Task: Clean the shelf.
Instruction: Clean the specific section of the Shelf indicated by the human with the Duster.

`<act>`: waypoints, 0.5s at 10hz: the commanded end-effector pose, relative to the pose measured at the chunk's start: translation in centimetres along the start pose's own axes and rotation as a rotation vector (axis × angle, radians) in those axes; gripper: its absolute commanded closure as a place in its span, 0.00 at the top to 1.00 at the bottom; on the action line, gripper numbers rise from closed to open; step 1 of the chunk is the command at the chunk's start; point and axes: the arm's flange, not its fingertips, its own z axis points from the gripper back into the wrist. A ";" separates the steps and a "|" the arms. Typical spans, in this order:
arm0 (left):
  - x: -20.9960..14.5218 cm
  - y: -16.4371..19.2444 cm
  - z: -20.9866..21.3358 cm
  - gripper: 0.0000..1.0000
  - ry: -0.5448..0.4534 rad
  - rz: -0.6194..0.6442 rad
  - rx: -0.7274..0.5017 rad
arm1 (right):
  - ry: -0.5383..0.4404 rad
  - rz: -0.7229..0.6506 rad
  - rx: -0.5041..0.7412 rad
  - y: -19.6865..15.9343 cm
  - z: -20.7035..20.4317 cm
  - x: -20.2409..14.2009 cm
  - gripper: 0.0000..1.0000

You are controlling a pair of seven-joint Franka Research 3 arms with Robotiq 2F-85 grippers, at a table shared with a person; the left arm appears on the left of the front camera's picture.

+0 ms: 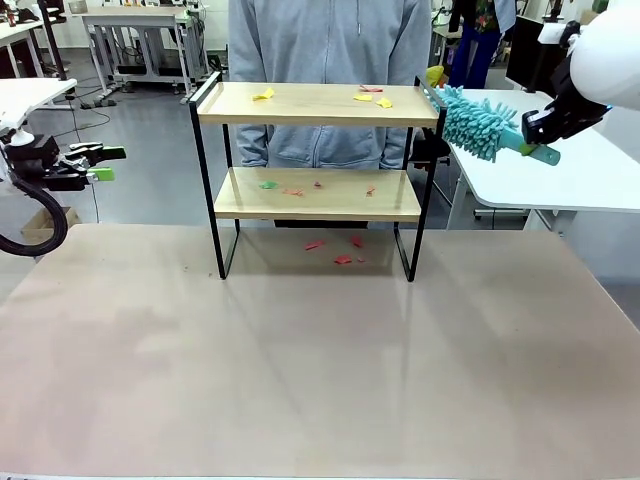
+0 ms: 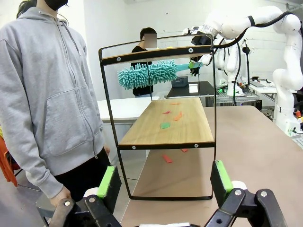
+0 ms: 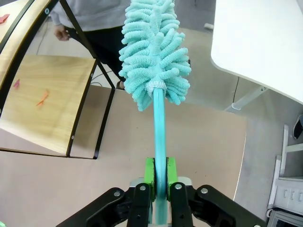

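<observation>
The shelf (image 1: 300,105) stands upright on the counter (image 1: 300,380), close to the far edge and about midway between the left and right edges, its 2 wood boards level. On it lie paper scraps (image 1: 264,95): yellow and red ones on the top board, and a green one with a few red ones on the lower board. More red bits (image 1: 340,250) lie on the counter under the shelf, between its legs. A person (image 1: 325,50) in a grey hoodie stands just past the far edge, behind the shelf.

The right gripper (image 1: 538,128) hangs above the counter near its far right corner, about level with the top board. Its fingers (image 3: 149,172) are closed on the teal handle of a fluffy duster (image 1: 475,122). The duster's head points at the shelf's right end rail and sits just beside it; I cannot tell whether it touches.

The left gripper (image 1: 103,163) hovers off the left edge of the counter, at about the height of the lower board and well apart from the shelf. Its 2 fingers (image 2: 108,183) are spread wide with nothing between them, and they point toward the shelf's left end.
</observation>
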 end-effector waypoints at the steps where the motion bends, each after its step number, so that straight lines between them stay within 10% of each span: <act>1: 0.2 -0.1 0.0 1.00 -0.003 -0.005 -0.003 | 0.000 0.000 0.000 0.0 0.0 0.0 0.13; 5: 0.2 -0.1 0.0 1.00 -0.003 -0.005 -0.003 | 0.023 0.152 0.040 -6.8 5.8 -2.0 0.13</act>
